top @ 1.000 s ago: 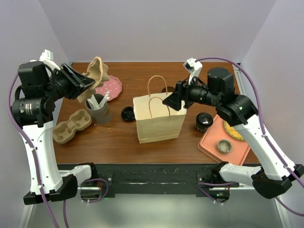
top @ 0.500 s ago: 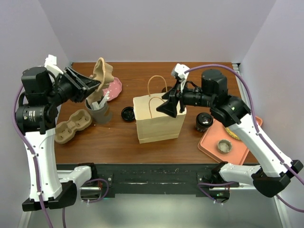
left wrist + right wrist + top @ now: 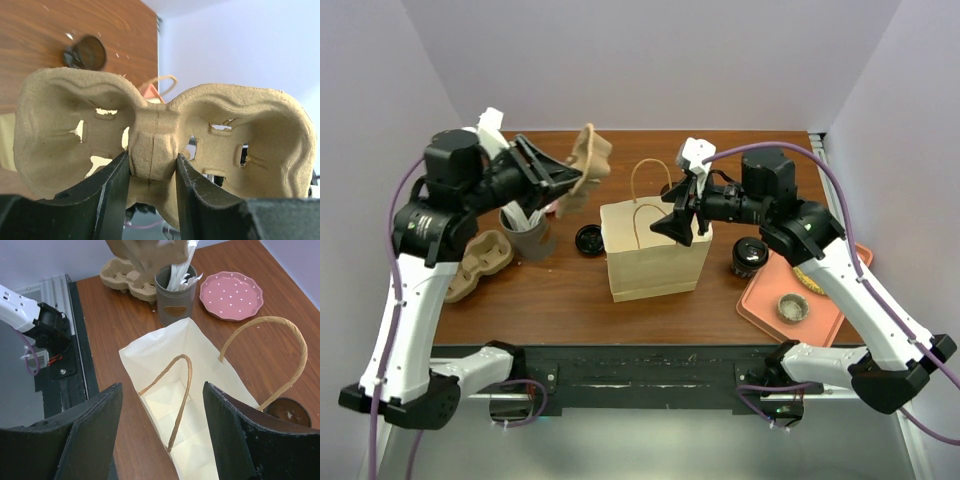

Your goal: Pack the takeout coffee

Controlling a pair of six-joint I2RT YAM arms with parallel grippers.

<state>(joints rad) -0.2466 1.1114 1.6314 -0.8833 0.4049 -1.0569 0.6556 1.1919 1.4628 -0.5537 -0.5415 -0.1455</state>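
Swung too low, the tan moulded-pulp 2-cup carrier [image 3: 65, 125] pinched in the left hand [image 3: 152, 167] could topple the centre-frame brown paper bag [image 3: 655, 255] beneath the spread right hand [image 3: 161, 390].

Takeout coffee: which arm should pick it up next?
Right. The right gripper hangs open and empty over the paper bag, with the takeout coffee standing just beyond the bag on that arm's side. The left gripper is clamped on a cup carrier.

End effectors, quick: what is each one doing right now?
Left end effector: closed on the cardboard cup carrier, held in the air.
Right end effector: open, holding nothing, over the paper bag.
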